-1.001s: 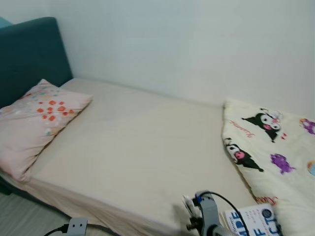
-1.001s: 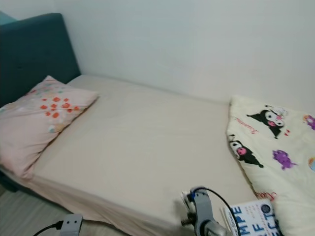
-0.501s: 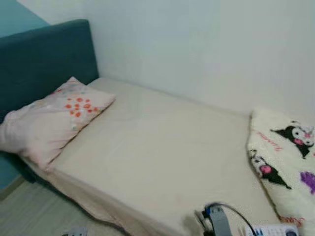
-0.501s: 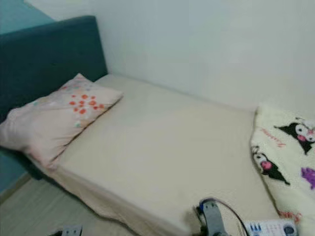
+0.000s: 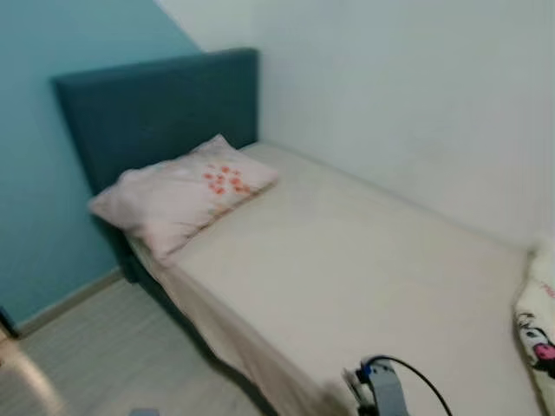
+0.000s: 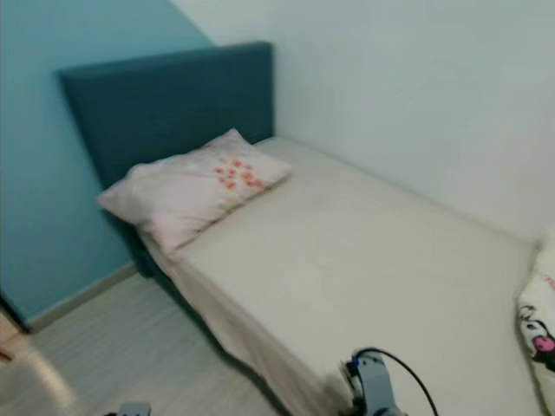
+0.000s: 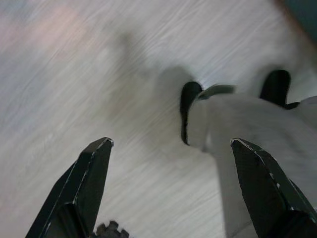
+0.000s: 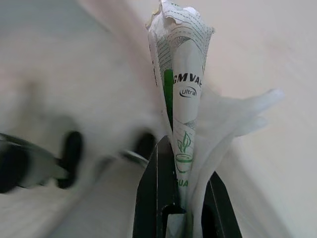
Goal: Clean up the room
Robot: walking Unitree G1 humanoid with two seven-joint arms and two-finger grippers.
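My right gripper (image 8: 184,159) is shut on a crumpled white wrapper (image 8: 181,94) with green print, which stands up between the two black fingers (image 8: 151,198). My right arm (image 5: 381,394), silver with a black cable, shows at the bottom of the left eye view over the bed's near edge. My left gripper (image 7: 171,143) hangs open above the pale wooden floor (image 7: 74,74), nothing between its fingers. Both wrist views are blurred.
A bed (image 5: 364,260) with a cream sheet runs along the white wall. A pink flowered pillow (image 5: 186,195) lies against the dark teal headboard (image 5: 156,104). A cartoon-print blanket (image 5: 539,321) lies at the far right. A teal wall (image 5: 43,173) and wooden floor (image 5: 113,347) are left.
The camera has swung to the left: bed and pillow slid right in the picture, the blanket is nearly out of frame, and the teal wall and floor came into view.
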